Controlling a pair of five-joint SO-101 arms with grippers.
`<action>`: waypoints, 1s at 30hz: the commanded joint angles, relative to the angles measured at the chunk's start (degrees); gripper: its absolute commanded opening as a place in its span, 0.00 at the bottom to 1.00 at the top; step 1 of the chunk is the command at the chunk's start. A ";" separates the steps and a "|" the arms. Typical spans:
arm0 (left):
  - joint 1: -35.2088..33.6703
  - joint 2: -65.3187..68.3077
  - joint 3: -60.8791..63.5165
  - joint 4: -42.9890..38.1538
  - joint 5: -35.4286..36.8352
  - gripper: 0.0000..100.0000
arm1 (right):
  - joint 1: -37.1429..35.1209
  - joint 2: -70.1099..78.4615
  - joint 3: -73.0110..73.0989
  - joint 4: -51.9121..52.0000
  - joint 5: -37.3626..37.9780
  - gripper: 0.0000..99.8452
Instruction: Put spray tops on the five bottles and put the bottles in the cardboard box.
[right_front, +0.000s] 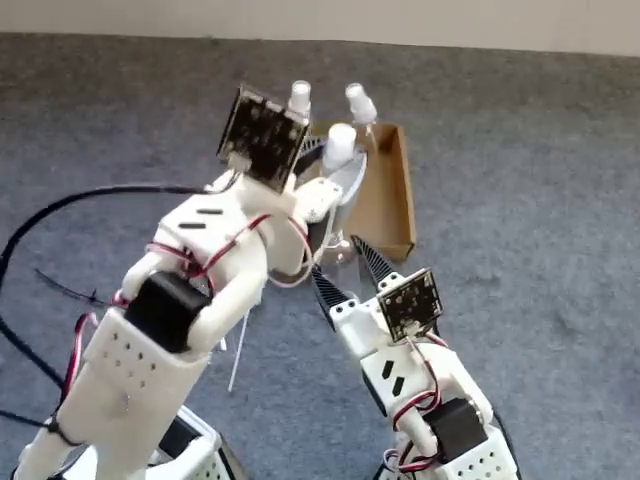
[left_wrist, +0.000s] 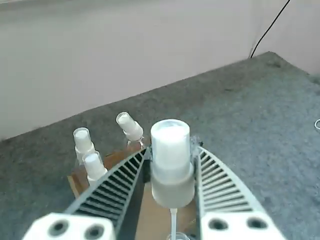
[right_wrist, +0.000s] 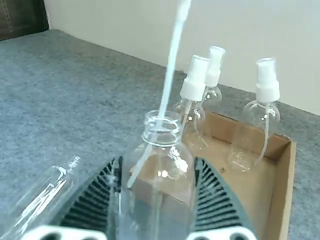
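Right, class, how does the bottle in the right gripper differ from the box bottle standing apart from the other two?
The gripped bottle has an open neck; the box bottle wears a spray top. The gripped bottle is clamped between the right gripper's jaws; the box bottle stands free in the cardboard box. Both are clear and upright.

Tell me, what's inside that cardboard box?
Three clear bottles with white spray tops stand in the cardboard box. Its near floor is hidden behind the open bottle in the right end effector.
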 joint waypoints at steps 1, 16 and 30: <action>0.40 -7.34 4.44 -0.09 0.35 0.01 | 0.04 -0.57 -0.75 -1.45 -0.53 0.00; 0.75 -10.51 3.30 7.91 0.44 0.18 | 0.04 -0.57 -0.66 -1.45 -0.53 0.00; -6.20 -10.42 9.01 8.18 -3.43 0.18 | 0.04 -0.57 -0.66 -1.45 -0.53 0.00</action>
